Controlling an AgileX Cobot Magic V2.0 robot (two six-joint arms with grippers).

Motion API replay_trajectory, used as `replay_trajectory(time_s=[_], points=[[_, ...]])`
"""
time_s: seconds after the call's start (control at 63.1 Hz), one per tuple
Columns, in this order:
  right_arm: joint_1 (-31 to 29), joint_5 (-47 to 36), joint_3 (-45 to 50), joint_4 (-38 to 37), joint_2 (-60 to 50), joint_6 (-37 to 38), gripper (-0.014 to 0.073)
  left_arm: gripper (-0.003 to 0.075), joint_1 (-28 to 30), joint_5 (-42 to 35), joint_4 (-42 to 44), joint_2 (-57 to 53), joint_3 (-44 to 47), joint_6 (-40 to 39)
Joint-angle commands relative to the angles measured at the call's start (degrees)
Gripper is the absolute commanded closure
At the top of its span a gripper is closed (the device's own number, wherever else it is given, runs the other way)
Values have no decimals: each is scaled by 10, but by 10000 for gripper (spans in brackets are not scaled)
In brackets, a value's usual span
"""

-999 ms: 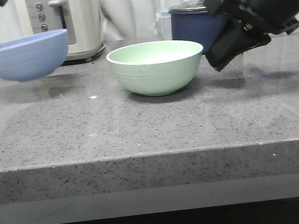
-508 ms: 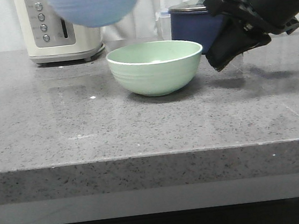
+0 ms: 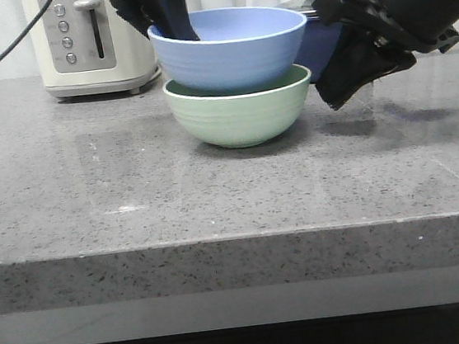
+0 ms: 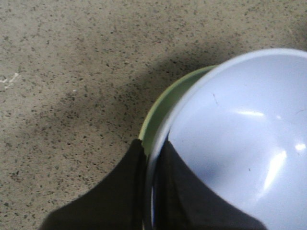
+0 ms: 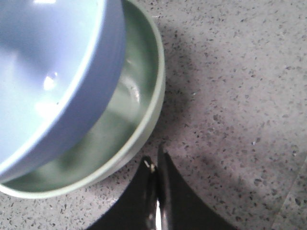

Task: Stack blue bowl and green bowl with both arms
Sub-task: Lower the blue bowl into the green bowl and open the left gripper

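The green bowl (image 3: 240, 108) stands on the grey speckled counter (image 3: 133, 199), and I take it as my landmark. The blue bowl (image 3: 230, 47) sits inside the green bowl, with its bottom below the green rim and most of its wall above it. My left end effector (image 3: 163, 9) is over the left rim of the blue bowl and is clamped on that rim; in the left wrist view one dark finger (image 4: 112, 194) lies outside the wall and the other is inside the blue bowl (image 4: 240, 143), with a thin arc of the green bowl (image 4: 163, 108) showing beside it. My right end effector (image 3: 349, 71) hangs just to the right of the green bowl, apart from it, and its two fingers are pressed together with nothing between them. Behind the green bowl, to the left, is a white toaster (image 3: 90, 38), and behind it to the right a dark blue pot (image 3: 317, 33)
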Motion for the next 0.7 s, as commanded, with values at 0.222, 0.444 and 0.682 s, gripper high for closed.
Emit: replay_trajectory(time_s=[0.222, 0.444, 0.682], points=[[-3, -9, -15, 22, -19, -6, 657, 582, -3, -21, -20, -20, -21, -4], [-3, -9, -15, 22, -19, -6, 657, 309, -3, -21, -31, -20, -21, -4], [-3, -9, -15, 22, -19, -6, 657, 299, -3, -11, 11, -61, -29, -4]])
